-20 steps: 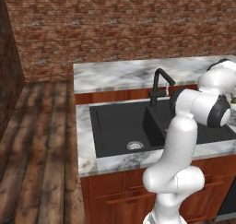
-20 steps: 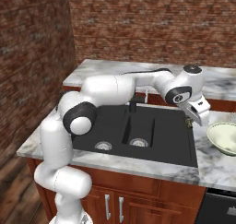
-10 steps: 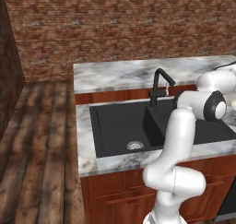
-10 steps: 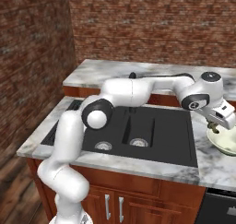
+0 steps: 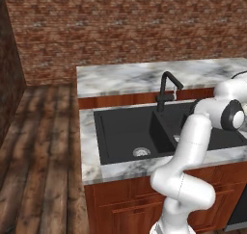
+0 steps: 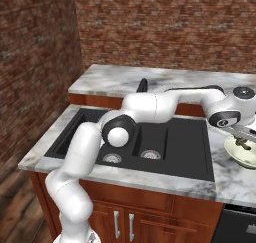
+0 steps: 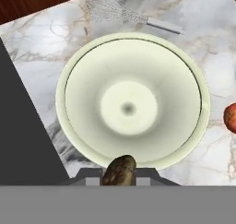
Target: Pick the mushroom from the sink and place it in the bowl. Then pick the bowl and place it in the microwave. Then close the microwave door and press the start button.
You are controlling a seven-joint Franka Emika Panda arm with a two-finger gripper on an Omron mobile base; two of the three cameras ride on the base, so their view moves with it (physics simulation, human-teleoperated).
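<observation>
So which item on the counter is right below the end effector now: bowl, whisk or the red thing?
The bowl, the round cream one directly under the mushroom. The whisk lies beyond it, the red item off to one side.

Glossy cream bowl, veined marble counter, matte black sink, wire whisk

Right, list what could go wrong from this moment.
1. The mushroom in the gripper hangs over the near rim of the bowl, not its middle; released here, it may bounce out onto the counter.
2. A whisk and a red fruit lie close beside the bowl; gripping the bowl later could knock them.
</observation>
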